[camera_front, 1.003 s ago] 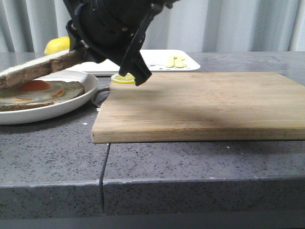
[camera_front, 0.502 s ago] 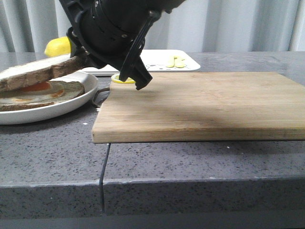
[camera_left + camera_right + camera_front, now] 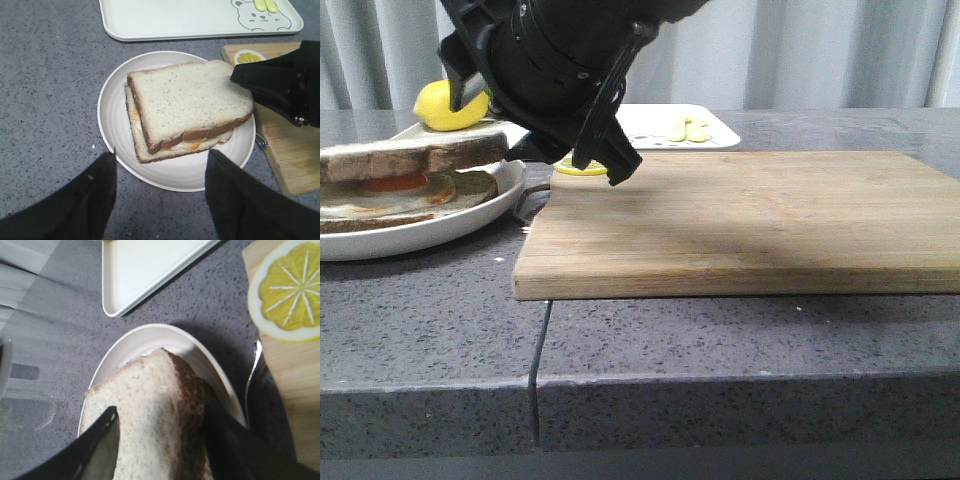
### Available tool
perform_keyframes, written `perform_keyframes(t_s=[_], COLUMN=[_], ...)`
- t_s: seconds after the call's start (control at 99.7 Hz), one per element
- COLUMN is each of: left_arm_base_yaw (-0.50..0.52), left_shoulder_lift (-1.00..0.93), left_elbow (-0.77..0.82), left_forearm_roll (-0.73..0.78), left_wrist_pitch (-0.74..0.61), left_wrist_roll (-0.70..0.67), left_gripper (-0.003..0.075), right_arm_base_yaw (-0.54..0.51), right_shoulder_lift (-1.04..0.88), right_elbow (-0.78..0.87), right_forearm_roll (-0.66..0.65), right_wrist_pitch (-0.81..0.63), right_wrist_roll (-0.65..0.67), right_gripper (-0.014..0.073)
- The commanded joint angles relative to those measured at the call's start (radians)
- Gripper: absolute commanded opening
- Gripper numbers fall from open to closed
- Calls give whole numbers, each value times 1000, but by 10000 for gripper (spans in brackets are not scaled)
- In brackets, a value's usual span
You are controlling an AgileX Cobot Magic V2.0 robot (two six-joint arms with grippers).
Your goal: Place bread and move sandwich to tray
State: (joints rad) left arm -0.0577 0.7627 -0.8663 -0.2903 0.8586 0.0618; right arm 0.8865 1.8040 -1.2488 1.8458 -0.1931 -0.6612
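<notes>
The bread (image 3: pixel 415 155) lies flat on the egg-topped slice, making the sandwich (image 3: pixel 150 152) in the round white dish (image 3: pixel 470 215). My right gripper (image 3: pixel 535 130) hangs over the dish's right side. It is open, with one finger (image 3: pixel 250 77) by the bread's corner and the top slice (image 3: pixel 150 410) below its spread fingers. My left gripper (image 3: pixel 162 152) is open and holds nothing, above the counter at the dish's (image 3: pixel 115 100) near rim. The tray (image 3: pixel 650 125) lies behind the dish, and its white rim (image 3: pixel 175 20) shows beyond the plate.
A wooden cutting board (image 3: pixel 740 220) fills the counter right of the dish, with a lemon slice (image 3: pixel 582 167) on its back left corner. A whole lemon (image 3: pixel 445 105) sits behind the dish. Small yellow-green pieces (image 3: pixel 687 129) lie on the tray. A metal utensil (image 3: pixel 252 370) rests between dish and board.
The bread went from tilted in the right gripper to flat on the egg slice. The right gripper's jaws spread apart and let it go.
</notes>
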Motion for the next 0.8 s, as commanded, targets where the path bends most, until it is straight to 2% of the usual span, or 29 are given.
perform_keyframes(t_s=[0.0,0.14,0.291,0.391,0.461,0.792], left_arm_base_yaw=[-1,-1,-1,-1,-1,-1], left_shoulder_lift=[2,2,2,2,2,2], left_elbow=[-34,-34,-34,-34,-34,-34], left_forearm_roll=[-24,-24,-24,-24,-24,-24], left_wrist_pitch=[-60,-60,-60,-60,-60,-60], left_wrist_roll=[-1,-1,-1,-1,-1,-1], left_gripper=[365,365,365,365,365,365], right_arm_base_yaw=[-2,-3,-16,-36,-58,-246], right_shoulder_lift=[-49,-65,-98,-133,-166,-393], right_elbow=[-31,-31,-31,-31,-31,41], right_forearm_roll=[26,26,25,-20,-85,-584], right_wrist_pitch=[14,6,-10,-15,-12,158], right_wrist_roll=[-16,-29,-102,-149,-173,-156], right_gripper=[405,405,405,405,405,405])
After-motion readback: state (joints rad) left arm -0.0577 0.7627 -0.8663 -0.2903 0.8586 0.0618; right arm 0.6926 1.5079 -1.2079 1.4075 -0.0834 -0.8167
